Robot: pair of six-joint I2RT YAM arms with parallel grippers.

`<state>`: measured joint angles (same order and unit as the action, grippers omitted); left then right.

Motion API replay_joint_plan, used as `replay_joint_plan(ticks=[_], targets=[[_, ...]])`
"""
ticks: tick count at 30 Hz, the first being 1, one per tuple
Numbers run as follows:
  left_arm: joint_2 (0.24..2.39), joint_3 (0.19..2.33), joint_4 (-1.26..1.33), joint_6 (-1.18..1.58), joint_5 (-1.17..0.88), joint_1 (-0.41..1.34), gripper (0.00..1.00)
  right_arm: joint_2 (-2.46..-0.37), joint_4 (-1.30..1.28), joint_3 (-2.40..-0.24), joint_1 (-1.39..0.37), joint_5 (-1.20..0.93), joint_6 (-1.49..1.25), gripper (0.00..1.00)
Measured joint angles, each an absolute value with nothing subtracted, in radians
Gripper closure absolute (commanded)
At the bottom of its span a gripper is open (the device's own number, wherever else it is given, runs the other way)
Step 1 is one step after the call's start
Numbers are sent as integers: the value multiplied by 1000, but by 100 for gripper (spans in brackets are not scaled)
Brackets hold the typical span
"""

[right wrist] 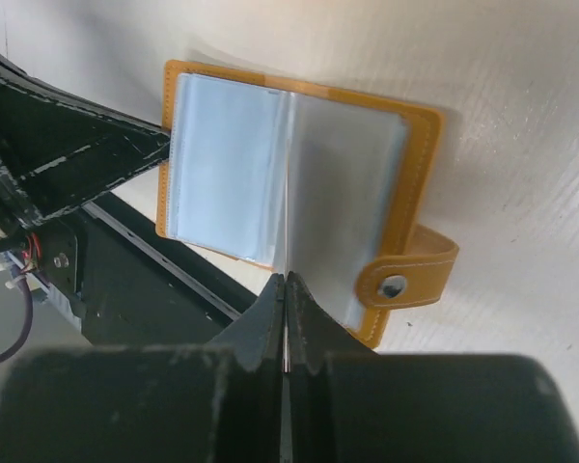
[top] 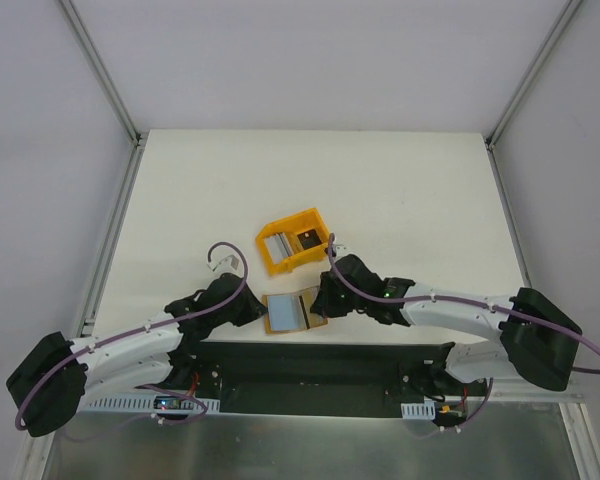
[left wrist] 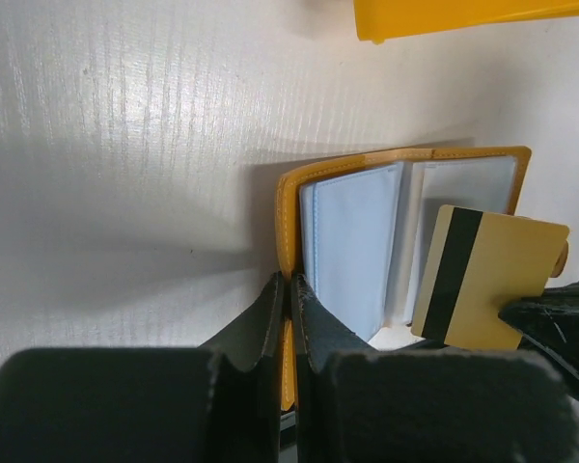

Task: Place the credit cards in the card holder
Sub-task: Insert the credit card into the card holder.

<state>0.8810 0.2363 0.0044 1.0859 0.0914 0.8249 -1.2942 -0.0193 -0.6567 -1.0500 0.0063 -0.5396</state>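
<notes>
White counter (top: 380,180): left pincer (left wrist: 288,287) clamps the open card holder (left wrist: 367,241) by its cover; right pincer (right wrist: 286,289) grips tan card (left wrist: 487,275) over the pockets. Likely insertion step; next needs card edge aligned with a sleeve mouth.

Bright, soft, even light from overhead in the top view, sharp edge to edge. Only thin, faint shadows on the table (top: 400,180). Left wrist view dimmer: big soft shadow spreading toward 9 o'clock from the card holder (left wrist: 352,251). Jaws dark and only slightly soft at 6 o'clock in both wrist views. Slight sheen on the clear pockets, table texture crisp up close.
</notes>
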Motion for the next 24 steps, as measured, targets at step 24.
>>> replay_joint_plan(ticks=[24], targets=[[961,225,85,1115,91,825,100,-1401,333,-492,-913,-214,-651,100]])
